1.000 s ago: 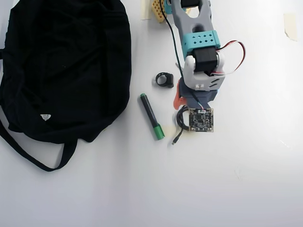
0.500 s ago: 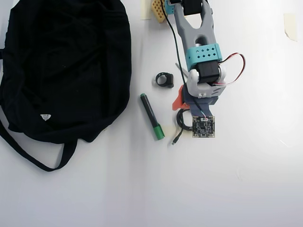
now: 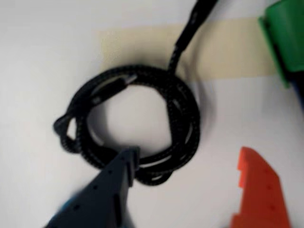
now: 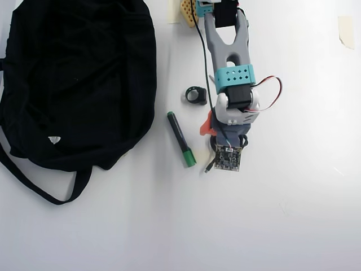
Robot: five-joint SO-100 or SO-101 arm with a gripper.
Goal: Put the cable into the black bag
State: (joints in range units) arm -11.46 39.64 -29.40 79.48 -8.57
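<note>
The cable (image 3: 183,109) is a black braided cord coiled in a loop on the white table, filling the middle of the wrist view, with one end running off the top. My gripper (image 3: 187,156) is open just above it. The dark blue finger (image 3: 114,185) overlaps the coil's near rim, and the orange finger (image 3: 259,190) stands apart to its right. In the overhead view the arm (image 4: 228,84) hides most of the coil; only a small plug end (image 4: 208,167) and bits of the coil on both sides of the gripper show. The black bag (image 4: 79,79) with a white tag (image 4: 54,139) lies far left.
A black marker with a green cap (image 4: 181,138) lies between the bag and the arm; its cap (image 3: 285,38) shows at the wrist view's top right. A small black ring (image 4: 196,95) sits near the arm. Beige tape (image 3: 223,47) lies behind the coil. The bag's strap (image 4: 34,180) trails at lower left.
</note>
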